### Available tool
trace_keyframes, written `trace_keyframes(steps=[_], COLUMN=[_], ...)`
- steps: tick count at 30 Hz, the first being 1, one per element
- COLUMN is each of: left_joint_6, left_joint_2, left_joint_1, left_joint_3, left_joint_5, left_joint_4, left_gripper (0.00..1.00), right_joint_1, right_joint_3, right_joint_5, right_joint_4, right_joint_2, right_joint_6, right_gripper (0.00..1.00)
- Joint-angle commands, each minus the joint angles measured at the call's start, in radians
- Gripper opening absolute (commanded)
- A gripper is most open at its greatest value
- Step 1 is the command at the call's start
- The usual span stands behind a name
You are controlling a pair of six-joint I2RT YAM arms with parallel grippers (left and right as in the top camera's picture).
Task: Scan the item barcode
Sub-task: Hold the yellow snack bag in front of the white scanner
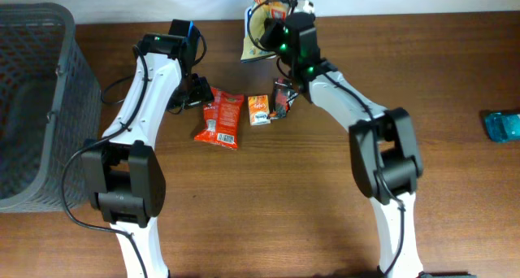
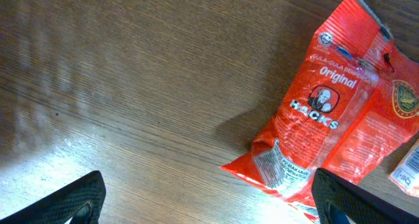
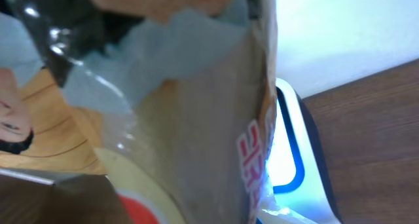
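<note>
My right gripper is at the table's far edge, shut on a yellow and tan snack bag. In the right wrist view that bag fills most of the frame and hides the fingers. Just behind it is a white scanner with a glowing blue-rimmed window. My left gripper is open well above the wood, left of a red Hacks candy packet. In the left wrist view the packet lies at the right, its lower corner next to the right fingertip.
A small orange box and a dark packet lie beside the red packet. A grey mesh basket stands at the left edge. A blue object sits at the far right.
</note>
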State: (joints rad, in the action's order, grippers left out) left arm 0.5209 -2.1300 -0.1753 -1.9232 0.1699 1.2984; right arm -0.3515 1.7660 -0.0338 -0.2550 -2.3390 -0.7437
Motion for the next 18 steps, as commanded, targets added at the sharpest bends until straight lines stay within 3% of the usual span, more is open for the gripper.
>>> trace_keyframes(steps=[1,12,18], left_joint_6=[0.009,0.009,0.009], left_joint_2=[0.017,0.017,0.017], left_joint_1=[0.001,0.001,0.001], left_joint_3=[0.005,0.005,0.005], left_joint_5=[0.014,0.013,0.014], left_joint_4=[0.001,0.001,0.001], left_gripper=[0.99,0.99,0.99], right_joint_1=[-0.002,0.002,0.095], right_joint_3=[0.013,0.048,0.094], right_joint_5=[0.031,0.031,-0.015], right_joint_4=[-0.087,-0.102,-0.039], right_joint_2=[-0.056,-0.056,0.076], right_joint_6=[-0.032,-0.031,-0.032], right_gripper=[0.04,0.04,0.04])
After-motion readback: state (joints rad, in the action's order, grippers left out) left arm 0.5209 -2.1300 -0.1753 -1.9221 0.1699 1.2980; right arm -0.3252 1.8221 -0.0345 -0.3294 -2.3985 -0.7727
